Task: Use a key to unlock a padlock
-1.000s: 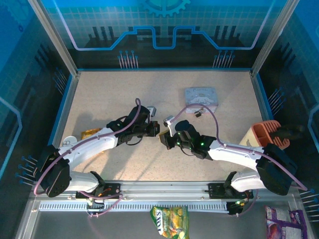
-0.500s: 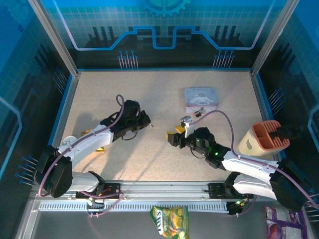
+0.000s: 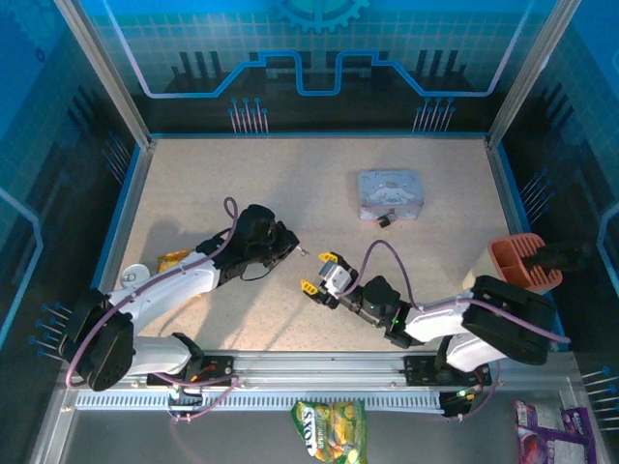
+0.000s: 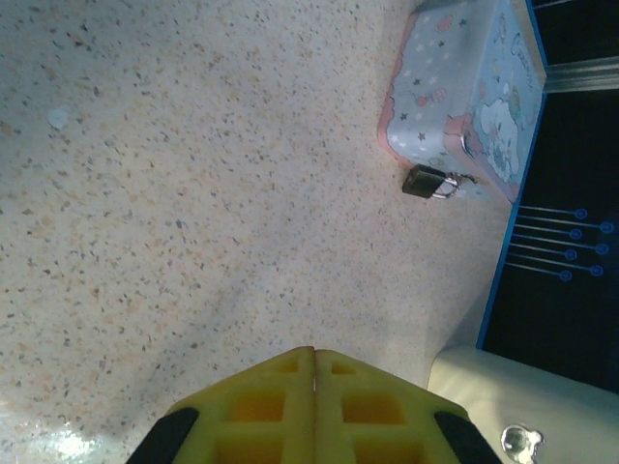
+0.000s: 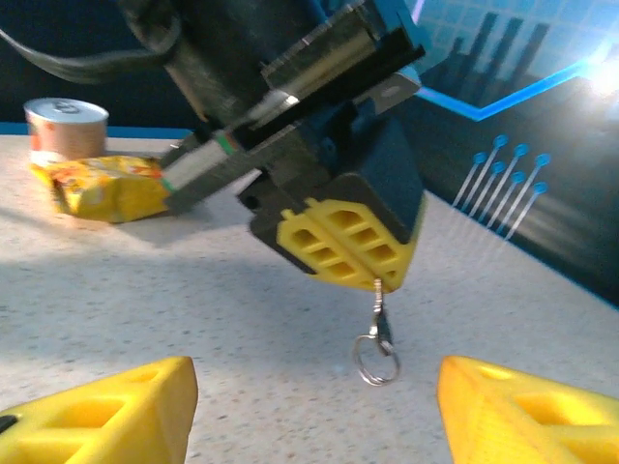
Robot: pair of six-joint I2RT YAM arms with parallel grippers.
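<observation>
While left gripper [image 5: 385,278] pinches one key [image 5: 380,324], one padlock [image 4: 430,182] beside tin [image 4: 455,92].

You've got the key [image 5: 379,324] mostly swallowed between the left tool [image 5: 385,273] pads (only a stub and ring dangle out); right tool [image 5: 314,387] fingers get cut off at bottom edge.

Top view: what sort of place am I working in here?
Probably a staged robot test cell, not a home or workshop: a speckled table boxed in by blue panels printed with circuit graphics, metal frame posts, and a mounting rail along the near edge.
</observation>
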